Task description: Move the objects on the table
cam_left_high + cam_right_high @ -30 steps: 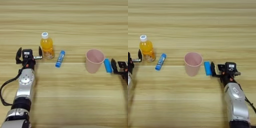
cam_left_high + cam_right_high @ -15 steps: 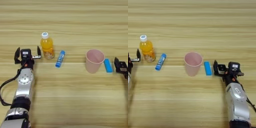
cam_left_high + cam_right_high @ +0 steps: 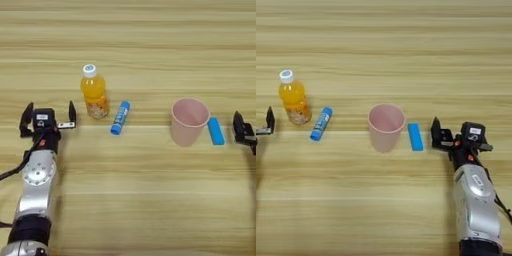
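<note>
1. The orange-juice bottle (image 3: 94, 96) stands upright at the table's (image 3: 130, 200) left, the glue stick (image 3: 120, 117) lying just right of it.
2. The light-blue block (image 3: 415, 136) lies flat just right of the pink cup (image 3: 386, 127).
3. The right gripper (image 3: 456, 137) sits near the block, apart from it; its fingers are spread and empty.
4. The left gripper (image 3: 48, 115), fingers spread and empty, rests left of the bottle.

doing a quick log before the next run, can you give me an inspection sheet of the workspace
surface: light wooden table, horizontal grain, no spills seen.
job's things: orange-juice bottle upright, white cap on; blue glue stick lying just right of it; light-blue block lying flat close beside the cup's right side.
clutter: pink cup upright, nothing seen inside.
grippers: left gripper open, empty, left of the bottle; right gripper open, empty, right of the block, not touching it.
cables: black cable along the left arm; another by the right arm's lower edge.
surroundings: nothing seen beyond the table.
</note>
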Robot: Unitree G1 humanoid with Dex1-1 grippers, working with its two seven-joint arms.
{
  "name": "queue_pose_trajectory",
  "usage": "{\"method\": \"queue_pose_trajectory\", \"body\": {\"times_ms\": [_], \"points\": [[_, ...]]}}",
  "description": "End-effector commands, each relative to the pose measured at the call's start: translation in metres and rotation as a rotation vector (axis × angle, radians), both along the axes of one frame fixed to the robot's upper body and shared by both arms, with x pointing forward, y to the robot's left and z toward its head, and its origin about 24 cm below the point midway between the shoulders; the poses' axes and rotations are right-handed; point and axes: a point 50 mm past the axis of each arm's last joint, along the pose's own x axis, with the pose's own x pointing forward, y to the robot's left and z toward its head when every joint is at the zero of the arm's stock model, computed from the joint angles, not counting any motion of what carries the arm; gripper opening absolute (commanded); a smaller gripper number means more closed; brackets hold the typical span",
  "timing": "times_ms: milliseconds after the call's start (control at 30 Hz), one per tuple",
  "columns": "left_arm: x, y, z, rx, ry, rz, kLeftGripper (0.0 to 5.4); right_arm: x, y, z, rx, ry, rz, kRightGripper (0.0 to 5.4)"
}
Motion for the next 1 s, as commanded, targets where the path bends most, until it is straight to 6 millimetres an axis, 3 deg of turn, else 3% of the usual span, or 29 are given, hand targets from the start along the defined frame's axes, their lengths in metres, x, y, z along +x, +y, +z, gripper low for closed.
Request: {"method": "queue_pose_trajectory", "body": {"times_ms": [33,367,1000], "points": [[-0.014,-0.012,-0.001,-0.006,0.057,-0.081,5.40,0.004,-0.002,0.001,0.013,-0.008,-0.024,5.36],[-0.017,-0.038,-0.003,-0.049,0.096,-0.243,5.40,0.006,-0.004,-0.002,0.022,-0.001,-0.052,5.36],[0.009,-0.048,-0.003,-0.033,0.074,-0.291,5.40,0.007,-0.003,-0.001,0.021,-0.005,-0.053,5.36]]}}
